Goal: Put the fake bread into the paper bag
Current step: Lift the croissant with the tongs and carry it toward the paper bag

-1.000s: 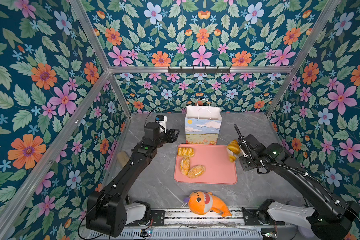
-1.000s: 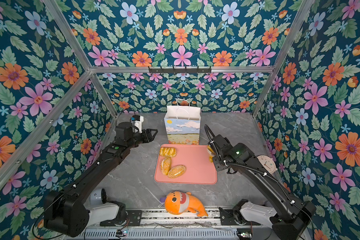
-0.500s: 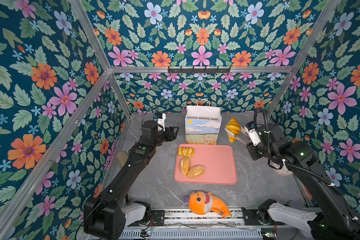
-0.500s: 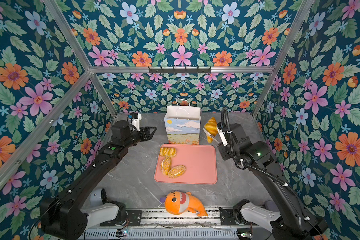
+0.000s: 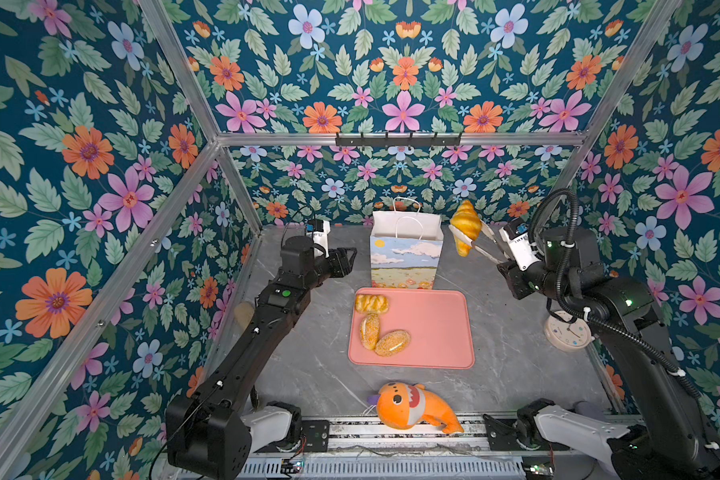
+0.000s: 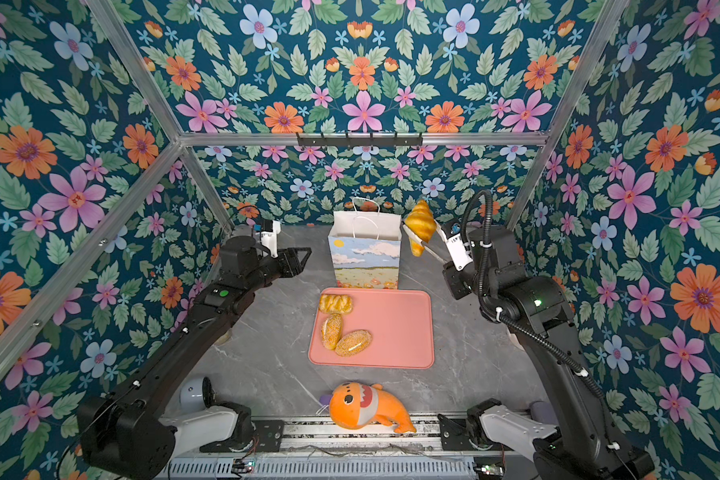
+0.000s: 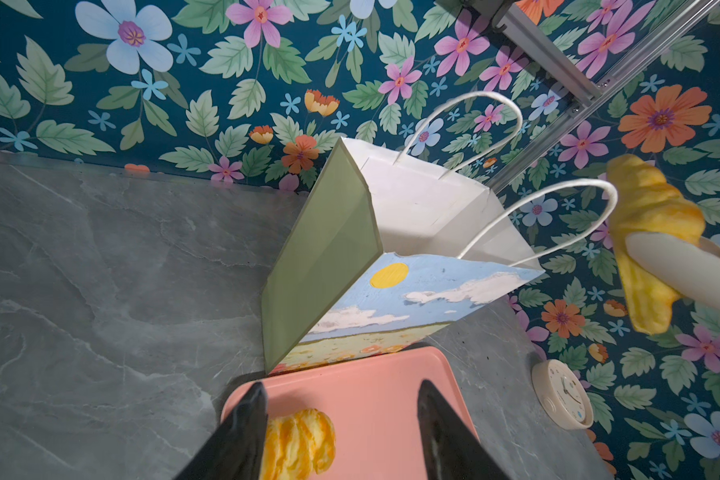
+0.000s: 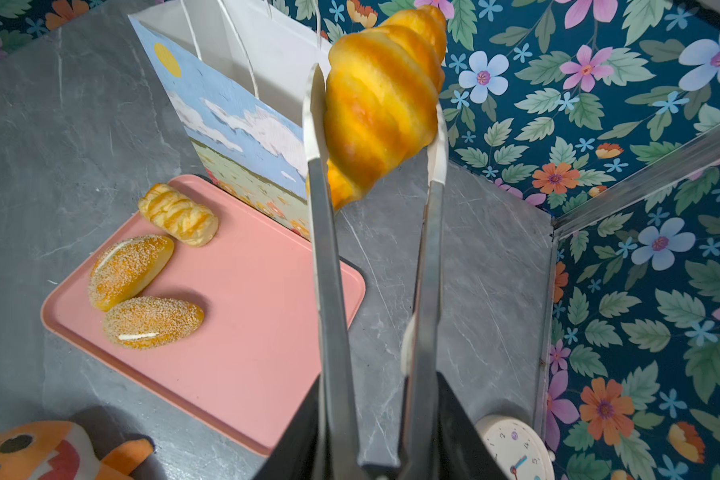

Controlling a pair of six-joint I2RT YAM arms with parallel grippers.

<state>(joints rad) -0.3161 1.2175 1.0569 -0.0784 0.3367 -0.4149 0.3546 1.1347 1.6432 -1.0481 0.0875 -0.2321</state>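
A glossy striped croissant (image 5: 465, 226) (image 8: 383, 104) of fake bread hangs in the air just right of the paper bag's open top, pinched between metal tongs (image 5: 481, 245). My right gripper (image 5: 506, 259) (image 8: 377, 386) is shut on the tongs' handles. The paper bag (image 5: 406, 257) (image 7: 391, 299) stands upright behind the pink tray (image 5: 433, 324), mouth open. On the tray's left side lie a braided bun (image 5: 371, 303) and two sesame rolls (image 5: 369, 330) (image 5: 392, 343). My left gripper (image 5: 348, 262) (image 7: 341, 390) hovers open left of the bag, holding nothing.
An orange plush fish (image 5: 412, 409) lies at the front edge. A small white clock (image 5: 568, 332) sits on the table under my right arm. A tan block (image 5: 244, 313) rests by the left wall behind my left arm. Flowered walls enclose the table.
My right arm has lifted the croissant in the tongs from beside the tray's right edge up and back to the bag's upper right. My left arm has barely shifted.
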